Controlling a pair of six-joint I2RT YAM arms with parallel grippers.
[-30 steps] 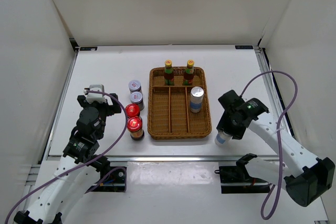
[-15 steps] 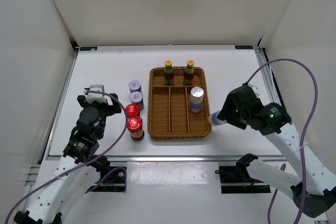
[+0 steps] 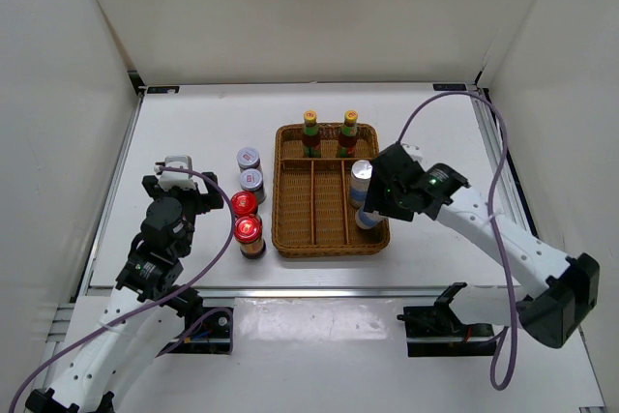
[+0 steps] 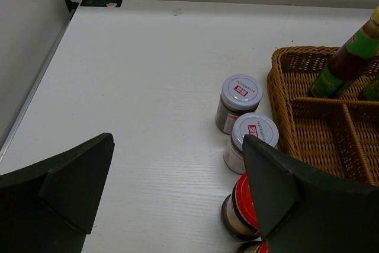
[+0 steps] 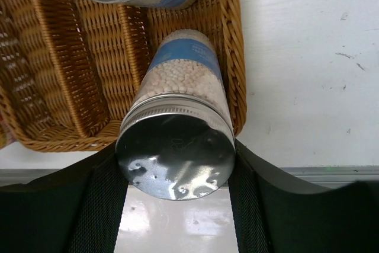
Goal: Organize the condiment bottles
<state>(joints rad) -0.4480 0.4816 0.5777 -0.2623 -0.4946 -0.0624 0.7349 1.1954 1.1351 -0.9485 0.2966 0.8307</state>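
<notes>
Blue-labelled silver-capped bottle point(image 5: 182, 72) in right hand point(image 5: 174, 173), its lettering unreadable

Bright, even light falls from above; shadows on the white desk point(image 3: 193, 123) are short and soft. The lid of the silver-capped bottle point(image 5: 176, 122) gives blotchy glare. The left hand point(image 4: 177, 146) looks soft, perhaps out of focus.

Top cam looks down from above the near edge, wrist cams sit close, all sharing the wicker tray point(image 3: 329, 250).
</notes>
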